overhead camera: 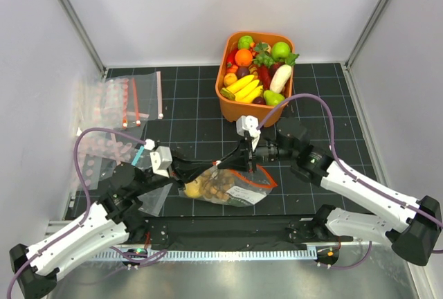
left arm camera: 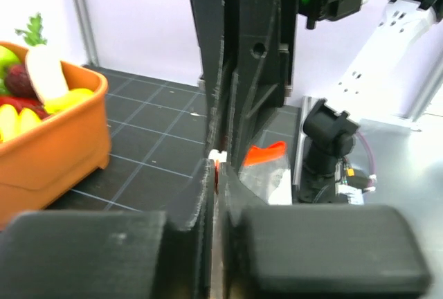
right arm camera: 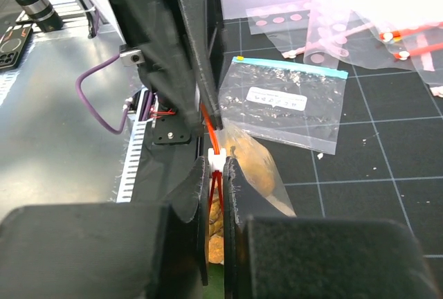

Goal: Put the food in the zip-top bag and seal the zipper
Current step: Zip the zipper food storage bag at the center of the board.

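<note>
Zip-top bag (overhead camera: 228, 187) is held up above black mat (overhead camera: 194, 105), right hand (right arm camera: 218, 171) clenching its zipper (right arm camera: 208, 133), left hand (left arm camera: 214, 174) unclear.

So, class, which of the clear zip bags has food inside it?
The red-orange-strip bag at the front, pinched by the right gripper: brown and yellow pieces show through it. The teal-strip bag and the far-left pile lie flat, empty.

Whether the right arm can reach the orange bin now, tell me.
Probably yes, once it lets go: the bin stands just beyond the right gripper with nothing in between, but the gripper is shut on the zipper.
</note>
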Robot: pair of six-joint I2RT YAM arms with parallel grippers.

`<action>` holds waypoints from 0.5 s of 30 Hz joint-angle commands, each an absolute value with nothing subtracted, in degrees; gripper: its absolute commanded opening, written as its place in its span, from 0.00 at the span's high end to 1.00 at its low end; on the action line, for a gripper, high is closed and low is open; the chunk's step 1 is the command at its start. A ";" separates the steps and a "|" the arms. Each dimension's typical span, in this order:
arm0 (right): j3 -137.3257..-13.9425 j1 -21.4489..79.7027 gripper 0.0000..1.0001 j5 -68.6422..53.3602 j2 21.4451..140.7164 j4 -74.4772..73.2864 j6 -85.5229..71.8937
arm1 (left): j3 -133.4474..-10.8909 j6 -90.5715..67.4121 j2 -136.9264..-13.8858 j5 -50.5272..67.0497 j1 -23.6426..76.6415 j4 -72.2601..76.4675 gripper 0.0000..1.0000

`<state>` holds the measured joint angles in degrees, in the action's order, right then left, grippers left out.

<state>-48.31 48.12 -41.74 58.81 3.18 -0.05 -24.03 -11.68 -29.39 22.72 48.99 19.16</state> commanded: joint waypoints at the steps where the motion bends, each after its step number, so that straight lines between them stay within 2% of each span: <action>1: -51.15 48.87 0.99 -42.45 58.80 4.04 0.26 | -25.40 -11.16 -30.23 23.64 49.04 22.68 0.96; 2: -51.24 48.87 0.99 -42.36 58.97 3.87 0.44 | -25.75 -11.16 -30.41 23.82 48.96 22.50 1.00; 7: -51.68 49.31 0.99 -41.40 59.15 2.64 1.23 | -26.02 -10.99 -30.41 23.39 49.04 21.18 1.00; 15: -51.68 49.39 0.99 -39.11 59.41 2.11 1.23 | -21.71 -10.64 -19.70 8.36 49.04 19.43 1.00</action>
<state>-49.52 49.54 -39.88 59.70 2.15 0.58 -22.39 -11.60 -23.86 17.21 49.47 17.47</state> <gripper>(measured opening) 0.100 0.010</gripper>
